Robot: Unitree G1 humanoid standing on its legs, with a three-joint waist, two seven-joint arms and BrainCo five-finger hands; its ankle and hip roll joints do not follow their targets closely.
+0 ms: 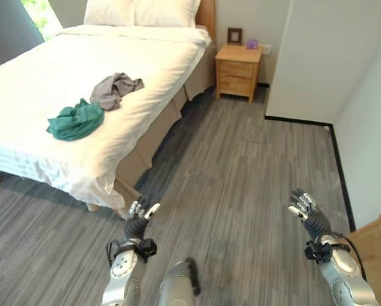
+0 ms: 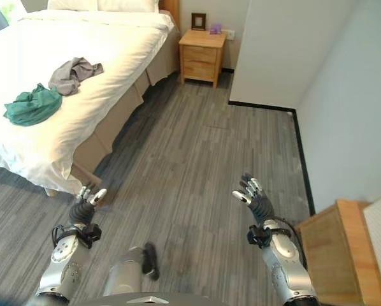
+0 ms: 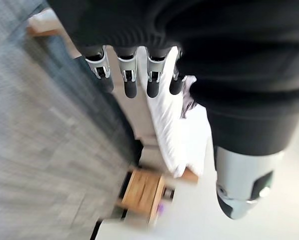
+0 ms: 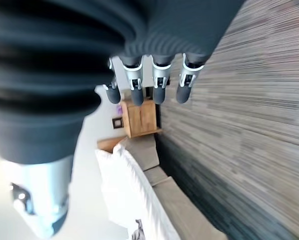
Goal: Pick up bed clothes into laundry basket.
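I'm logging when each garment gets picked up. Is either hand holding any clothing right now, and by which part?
Nothing is held. The left hand and right hand are open above the floor, and the green garment and grey garment lie on the bed.

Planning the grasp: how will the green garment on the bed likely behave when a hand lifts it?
The green garment lies crumpled in soft folds on the bed, so it is probably floppy and will drape and dangle. It looks thin, likely light. It touches the grey garment, which might drag along.
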